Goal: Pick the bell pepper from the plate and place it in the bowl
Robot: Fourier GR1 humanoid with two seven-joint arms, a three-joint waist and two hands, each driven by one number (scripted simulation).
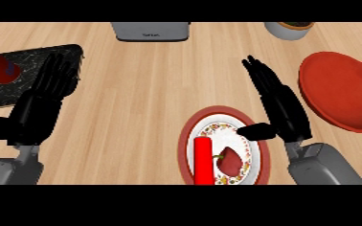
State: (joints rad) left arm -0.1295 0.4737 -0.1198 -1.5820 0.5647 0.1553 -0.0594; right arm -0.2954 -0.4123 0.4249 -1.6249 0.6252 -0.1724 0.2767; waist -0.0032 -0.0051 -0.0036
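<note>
Wooden desk [141, 100] carried all you needed. The red bowl [332, 91] sat at the right edge, and the patterned plate [222, 110] lay near. Just right of it was your right hand [286, 107], fingers straight, thumb apart, holding nothing. Your left hand [42, 100] rested open at the left. The bell pepper [228, 162] lay on the plate beside a red stick [203, 160]. I judged it light, firm and slick-skinned, so you should have wrapped its widest part.

One plate [185, 142], one bell pepper [230, 159], one bowl [332, 88].
</note>
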